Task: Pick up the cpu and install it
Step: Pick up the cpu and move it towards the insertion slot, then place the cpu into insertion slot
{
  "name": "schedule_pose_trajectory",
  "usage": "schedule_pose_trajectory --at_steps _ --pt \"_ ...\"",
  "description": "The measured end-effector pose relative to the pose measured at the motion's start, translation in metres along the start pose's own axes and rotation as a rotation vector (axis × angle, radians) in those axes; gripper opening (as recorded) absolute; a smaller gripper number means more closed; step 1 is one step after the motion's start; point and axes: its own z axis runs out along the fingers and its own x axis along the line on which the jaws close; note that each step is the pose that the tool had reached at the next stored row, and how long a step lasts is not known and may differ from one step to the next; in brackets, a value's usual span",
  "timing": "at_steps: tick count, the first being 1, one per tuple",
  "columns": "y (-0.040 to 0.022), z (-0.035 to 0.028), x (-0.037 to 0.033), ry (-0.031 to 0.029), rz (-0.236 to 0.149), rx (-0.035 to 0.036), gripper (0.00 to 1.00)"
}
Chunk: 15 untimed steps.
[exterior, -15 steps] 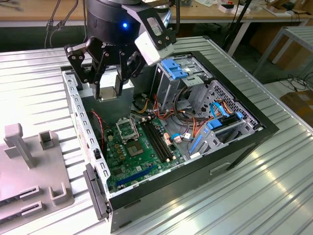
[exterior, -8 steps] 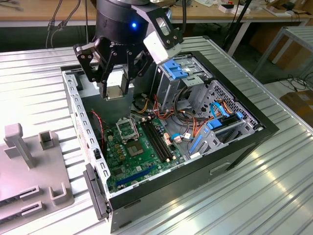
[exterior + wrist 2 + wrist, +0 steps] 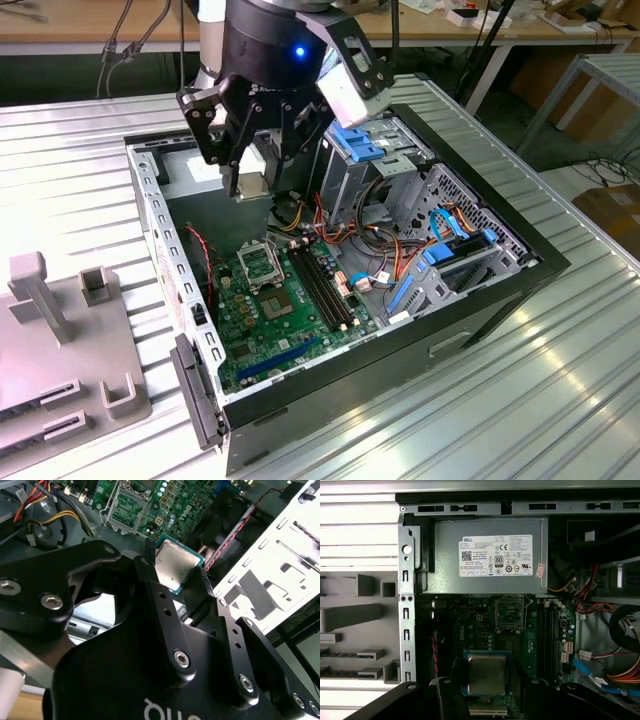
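Silver-lidded cpu (image 3: 174, 562): it hangs in the air inside the open computer case (image 3: 540, 265), above the motherboard (image 3: 480, 630). A green edge shows around its metal lid in both wrist views.
Jaws: clenched on the cpu, holding it by two opposite edges, with the lid turned up toward the wrist.
Socket (image 3: 510, 614): empty, on the motherboard just beside the memory slots (image 3: 547, 630). The cpu is near it but apart, and not yet seated.
Step in hand: to my judgement, bringing the held cpu over the socket.
Doing it well: I think the chip must be kept level and square to the socket frame, with its marked corner matching. It should come straight from above without any sliding, because the contacts probably bend easily. The grip should be firm but not hard.
Around: the power supply (image 3: 490, 555) lies beyond the socket and coloured cables (image 3: 390, 250) run beside the board. The case stands on a ribbed metal surface (image 3: 80, 150), near a grey fixture (image 3: 60, 340).
Hard to see: the underside of the cpu is hidden and its corner mark is not visible. I cannot tell if the socket's retaining frame is fully open. In the exterior view the jaws cover only the edges of the chip.
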Motion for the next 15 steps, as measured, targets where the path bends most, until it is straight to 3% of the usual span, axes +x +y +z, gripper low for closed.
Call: schedule_pose_trajectory --at_steps 8,15 --pt "0.0000 -0.0003 -0.0101 0.0000 0.000 0.0000 0.47" --pt "0.0001 -0.0003 -0.0102 0.0000 0.000 -0.0001 0.47"
